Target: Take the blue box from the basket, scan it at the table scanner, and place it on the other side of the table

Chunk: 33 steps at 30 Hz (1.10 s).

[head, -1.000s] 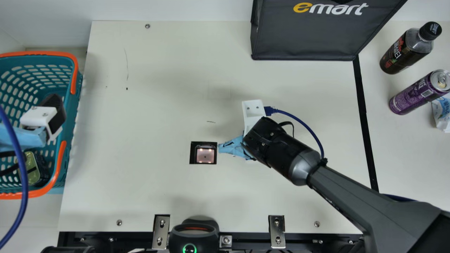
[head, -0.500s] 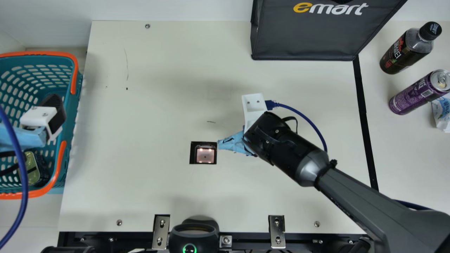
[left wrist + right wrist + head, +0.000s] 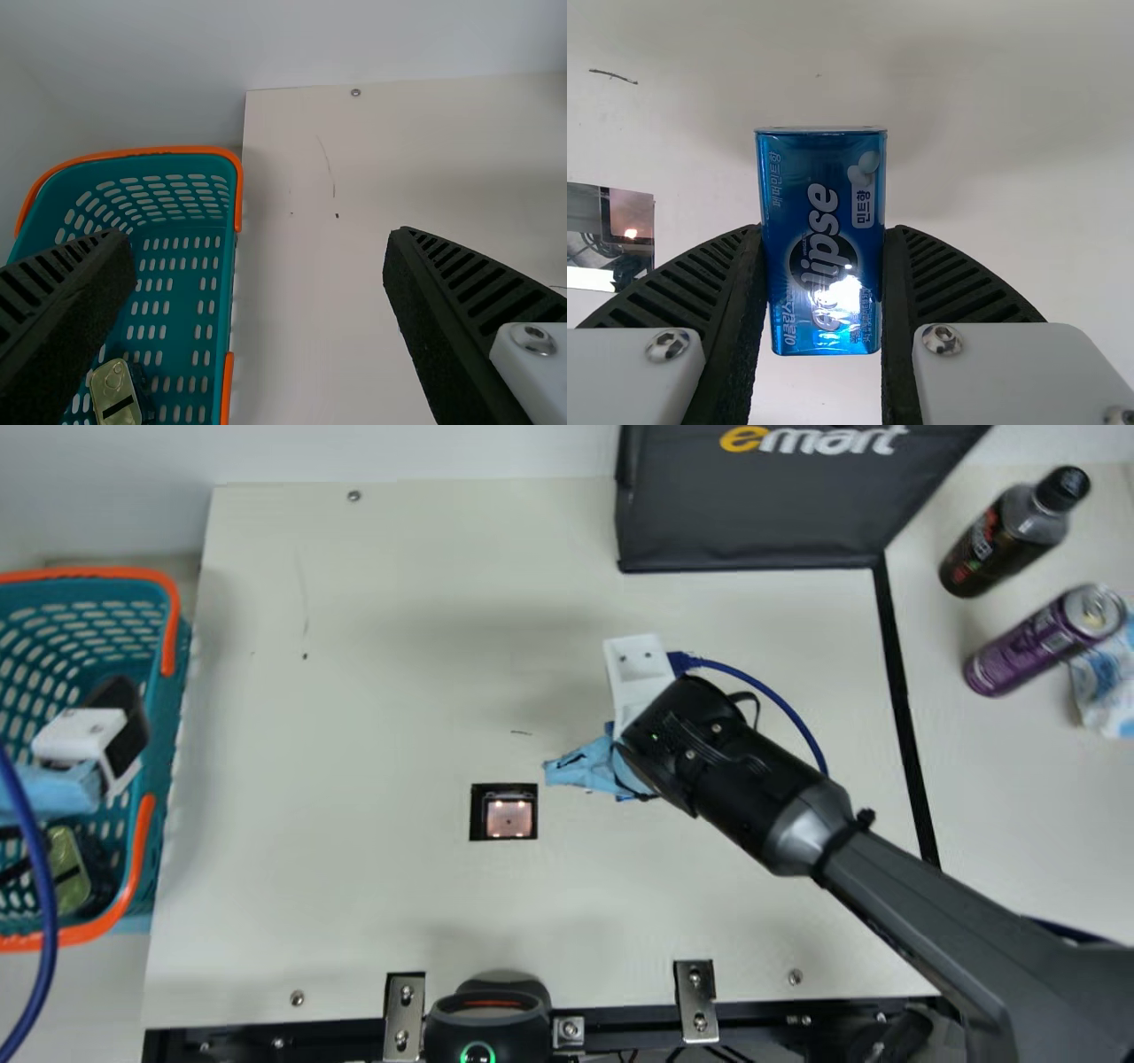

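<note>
Over the cream table (image 3: 354, 903), the right gripper (image 3: 583, 767) clasped the blue box (image 3: 822, 230) near the scanner (image 3: 508, 819); the left gripper (image 3: 124, 717) stood wide.

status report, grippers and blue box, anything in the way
Right gripper shut on blue rectangular box, near square table scanner; left gripper open at teal plastic basket; dark bottle and purple metal can on other side, might crowd placement.

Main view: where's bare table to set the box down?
Free: broad stretch between basket and scanner; patch between scanner and front rail; beyond the black strip, between purple can and right arm. Crowded: far right corner, with bottle, can and white-blue pack; beside the scanner, where the right gripper holds the blue box.
</note>
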{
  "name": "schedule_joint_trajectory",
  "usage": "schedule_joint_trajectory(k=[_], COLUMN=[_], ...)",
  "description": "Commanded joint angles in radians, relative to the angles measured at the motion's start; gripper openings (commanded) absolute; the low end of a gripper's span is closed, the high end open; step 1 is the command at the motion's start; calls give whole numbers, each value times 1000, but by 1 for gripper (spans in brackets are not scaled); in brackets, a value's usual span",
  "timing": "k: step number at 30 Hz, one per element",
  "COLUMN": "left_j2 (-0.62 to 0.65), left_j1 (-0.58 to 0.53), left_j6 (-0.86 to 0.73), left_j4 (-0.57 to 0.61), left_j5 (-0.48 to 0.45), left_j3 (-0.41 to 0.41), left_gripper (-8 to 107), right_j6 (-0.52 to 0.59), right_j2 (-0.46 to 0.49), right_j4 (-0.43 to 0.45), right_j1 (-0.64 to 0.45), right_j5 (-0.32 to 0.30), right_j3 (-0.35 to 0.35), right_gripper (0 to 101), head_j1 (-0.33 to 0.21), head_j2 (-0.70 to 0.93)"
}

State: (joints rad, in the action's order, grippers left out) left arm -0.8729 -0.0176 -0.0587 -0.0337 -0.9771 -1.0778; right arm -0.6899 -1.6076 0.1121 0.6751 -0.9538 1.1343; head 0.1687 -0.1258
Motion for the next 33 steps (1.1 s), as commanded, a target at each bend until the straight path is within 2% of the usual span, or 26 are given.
schedule_joint_trajectory(k=[1, 8, 15, 22, 33], left_j2=[0, 0, 0, 0, 0], left_j1=[0, 0, 0, 0, 0], left_j6=[0, 0, 0, 0, 0], left_j4=[0, 0, 0, 0, 0], left_j5=[0, 0, 0, 0, 0], left_j3=[0, 0, 0, 0, 0], left_gripper=[90, 90, 90, 90, 90], right_j6=[25, 170, 382, 599, 876], right_j2=[10, 87, 176, 248, 301], right_j4=[-20, -102, -196, -278, -329], right_j1=[-18, -162, -365, -599, -980], right_j5=[16, 67, 80, 55, -1], right_j3=[-10, -90, -179, -244, -296], right_gripper=[0, 0, 0, 0, 0], head_j1=[-30, -30, -30, -30, -30], head_j2=[-88, -251, -251, -251, -251])
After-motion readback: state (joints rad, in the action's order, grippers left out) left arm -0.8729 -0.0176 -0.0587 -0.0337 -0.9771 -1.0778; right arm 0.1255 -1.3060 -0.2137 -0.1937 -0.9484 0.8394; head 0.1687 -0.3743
